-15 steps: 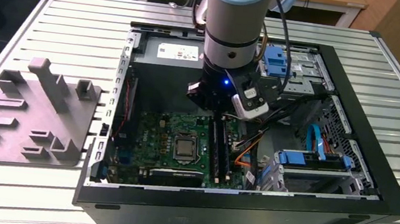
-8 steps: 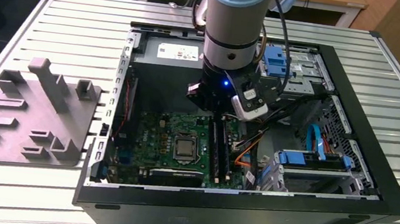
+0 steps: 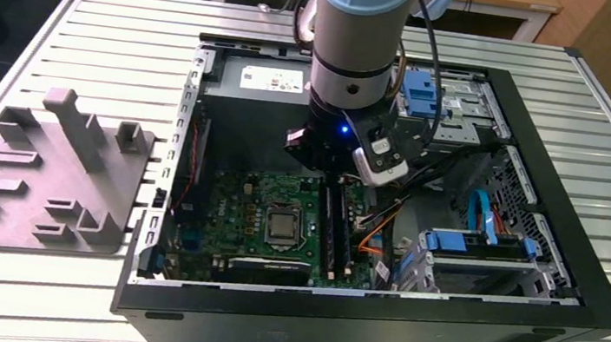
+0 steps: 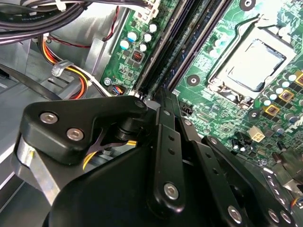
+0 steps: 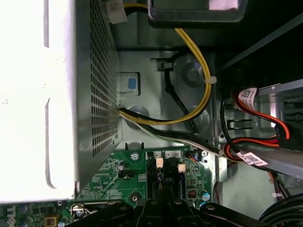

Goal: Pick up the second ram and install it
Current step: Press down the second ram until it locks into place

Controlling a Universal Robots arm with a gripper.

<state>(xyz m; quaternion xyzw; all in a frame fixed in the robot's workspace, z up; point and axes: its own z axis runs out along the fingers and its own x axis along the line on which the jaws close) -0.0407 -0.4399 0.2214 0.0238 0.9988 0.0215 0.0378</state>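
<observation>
My gripper (image 3: pixel 335 182) is down inside the open computer case (image 3: pixel 524 294), at the far end of the memory slots on the green motherboard (image 3: pixel 234 206). Its black fingers stand together, shut, with nothing visible between them (image 4: pixel 160 97). The tips sit on the end of a long dark stick, the second ram (image 3: pixel 329 226), which lies seated along its slot (image 4: pixel 177 47). Another dark stick runs in the slot beside it. In the first wrist view the gripper (image 5: pixel 161 202) sits just short of the white slot latches (image 5: pixel 159 163).
The silver processor socket (image 3: pixel 279 225) lies beside the slots. The grey power supply (image 3: pixel 258 78) fills the case's far end, with yellow and black cables (image 5: pixel 199 80) trailing from it. Blue drive cages (image 3: pixel 483 245) stand at the exterior view's right. A grey slotted block (image 3: pixel 48 183) rests on the table outside the case.
</observation>
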